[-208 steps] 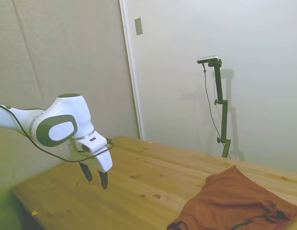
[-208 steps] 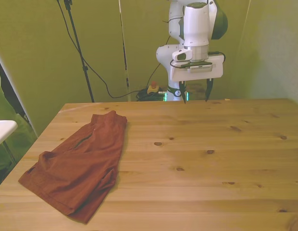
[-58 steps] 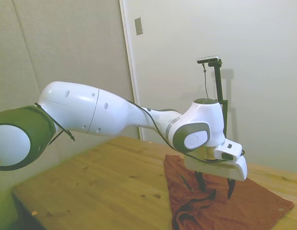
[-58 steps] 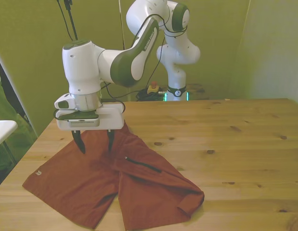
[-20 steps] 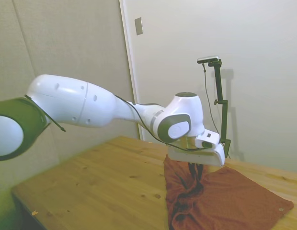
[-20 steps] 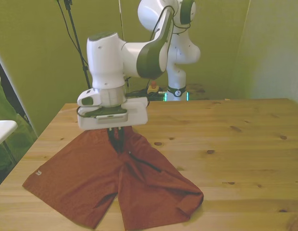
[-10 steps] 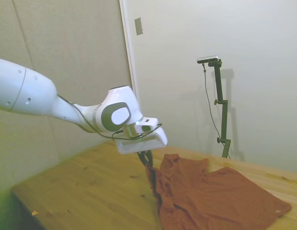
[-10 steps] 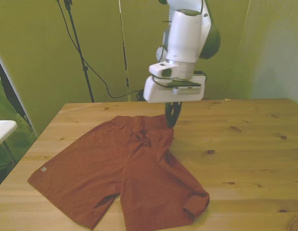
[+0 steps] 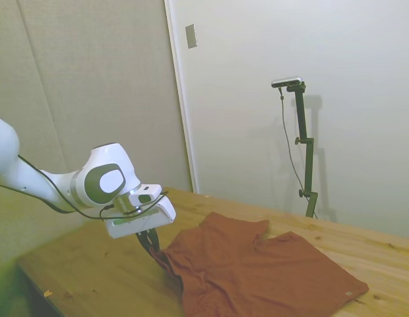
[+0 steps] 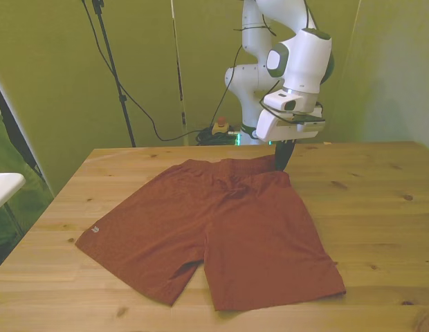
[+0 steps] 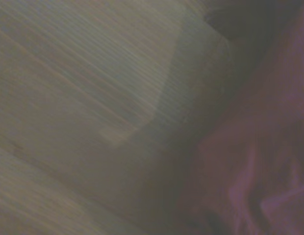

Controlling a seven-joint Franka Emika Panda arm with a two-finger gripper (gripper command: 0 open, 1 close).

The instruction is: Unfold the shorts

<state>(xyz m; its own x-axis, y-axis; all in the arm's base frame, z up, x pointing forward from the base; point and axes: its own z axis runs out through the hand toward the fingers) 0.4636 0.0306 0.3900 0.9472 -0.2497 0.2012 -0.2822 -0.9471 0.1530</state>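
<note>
Rust-red shorts (image 10: 221, 221) lie spread flat with 2 legs toward the front view's lower edge on the wooden counter (image 10: 380, 207); farther back, the end effector (image 10: 282, 160) pinches their waistband corner, fingers closed.

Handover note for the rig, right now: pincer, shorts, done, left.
Pincer: shut on the shorts' waistband corner, at the front view's right end of the waistband, lifting that corner slightly off the table.
Shorts: spread on the table, both legs open and side by side, pointing away from the robot; pale tag on the hem at the front view's left.
Done: the fold is opened; the fabric lies mostly flat, with small wrinkles near the waistband.
Left: lower the held corner, open the pincer, retract the arm clear of the shorts.
</note>
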